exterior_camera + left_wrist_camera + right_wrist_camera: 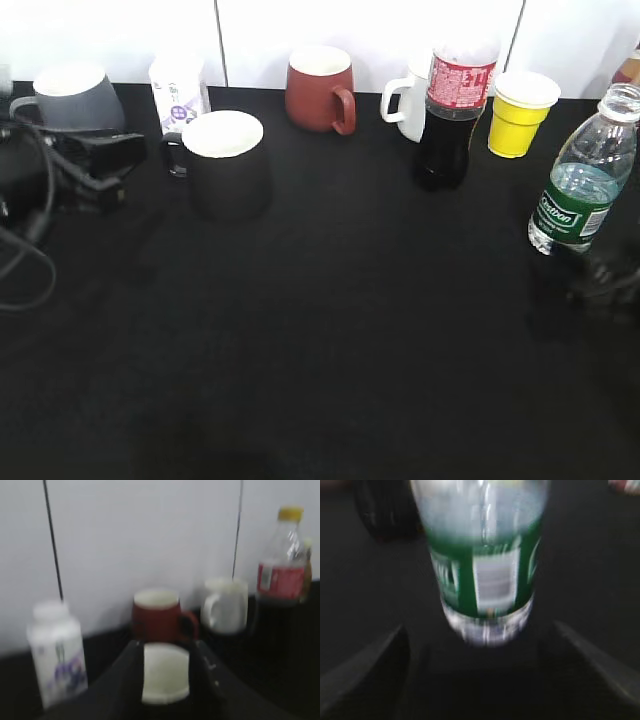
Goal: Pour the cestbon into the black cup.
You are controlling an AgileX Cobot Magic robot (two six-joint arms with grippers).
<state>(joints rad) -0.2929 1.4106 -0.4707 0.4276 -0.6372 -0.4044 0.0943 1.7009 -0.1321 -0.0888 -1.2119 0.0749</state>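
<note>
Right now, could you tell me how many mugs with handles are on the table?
4: a grey mug back left, a black mug in front of it, a dark red mug back centre, and a white mug partly hidden behind the cola bottle.

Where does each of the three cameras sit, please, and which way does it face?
Exterior view: raised in front of the table, looking down at a slant toward the back wall; left arm at the left edge.
Left wrist view: low, facing the wall; open left gripper frames the black cup.
Right wrist view: low, facing the water bottle between open fingers.
Shared: red mug.
</note>
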